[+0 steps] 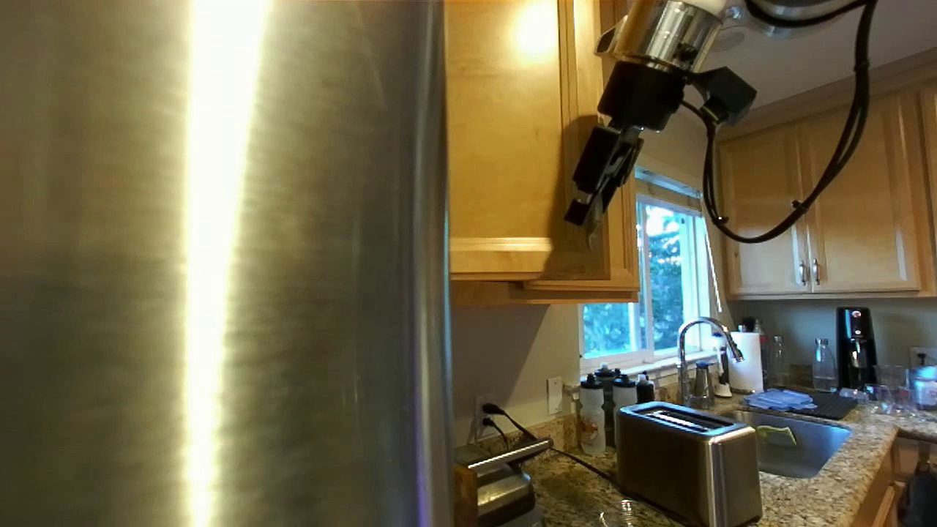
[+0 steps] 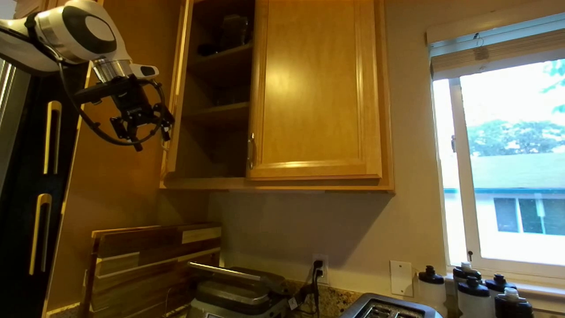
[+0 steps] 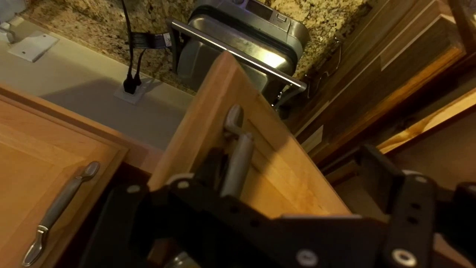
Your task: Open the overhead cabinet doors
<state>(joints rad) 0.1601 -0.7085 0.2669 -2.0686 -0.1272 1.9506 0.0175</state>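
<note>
Vert. glare on fridge door in an exterior view; hot spot + shadow on cabinet door; window pt. blown out; wrist view rel. dim.

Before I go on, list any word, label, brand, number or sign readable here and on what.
Nothing is readable.
Cord tag: too small.
Badge on tall black machine: too blurred.
Dark panel on silver appliance: too small to tell.
Faint marking on the hand: too blurred.

It was a kitchen, as shown by a metal sink beside a curved faucet, a slot toaster on the speckled stone counter, a paper towel roll and wooden wall cabinets with metal handles.
</note>
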